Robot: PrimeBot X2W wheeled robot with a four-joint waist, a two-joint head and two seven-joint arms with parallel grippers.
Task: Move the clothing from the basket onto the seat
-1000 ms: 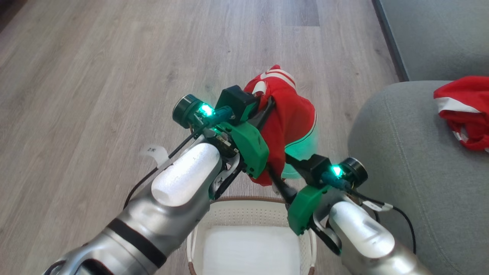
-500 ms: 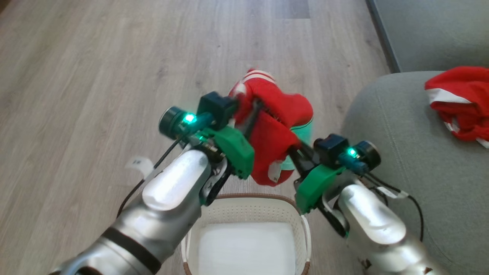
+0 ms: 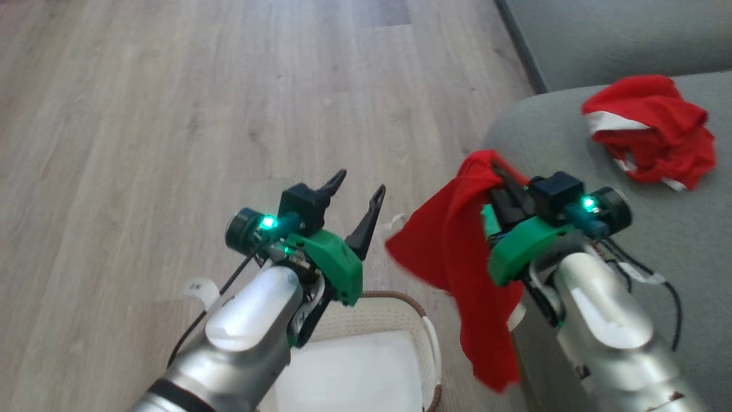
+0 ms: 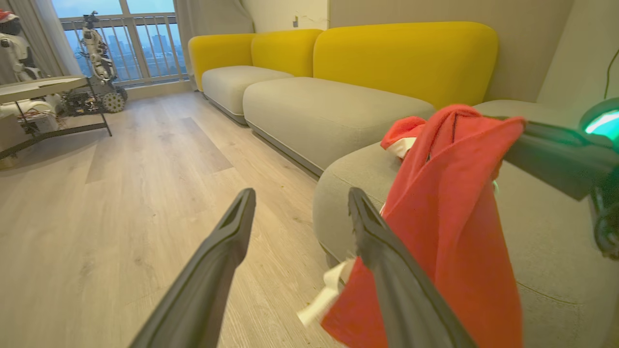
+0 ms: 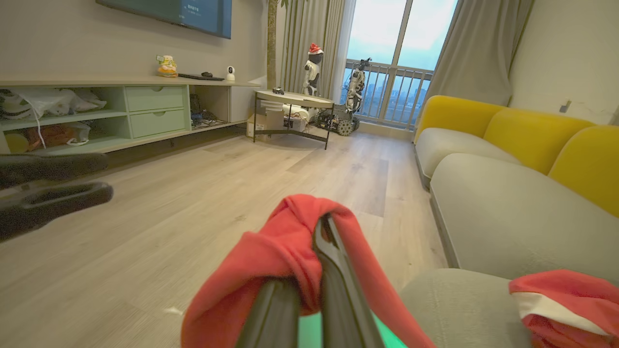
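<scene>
Two red cloth garments are counted. One plain red garment point(image 3: 457, 257) is pinched at its upper fold between the fully closed fingers of the right gripper point(image 3: 496, 171). From there it is draped toward 7 o'clock in the head view, between basket and seat. The other, a crumpled red garment with white trim point(image 3: 646, 131), is seen lying on the single large grey-green fabric seat cushion point(image 3: 549, 126) at about 2 o'clock from that gripper, well apart from it. The left gripper point(image 3: 359, 183) is spread wide and nothing is held in it; the hanging garment is found at its 3 o'clock. One small oval white perforated basket with a brown rim point(image 3: 400, 297) is placed at its 6 o'clock, with a flat white liner point(image 3: 349, 372) inside.
</scene>
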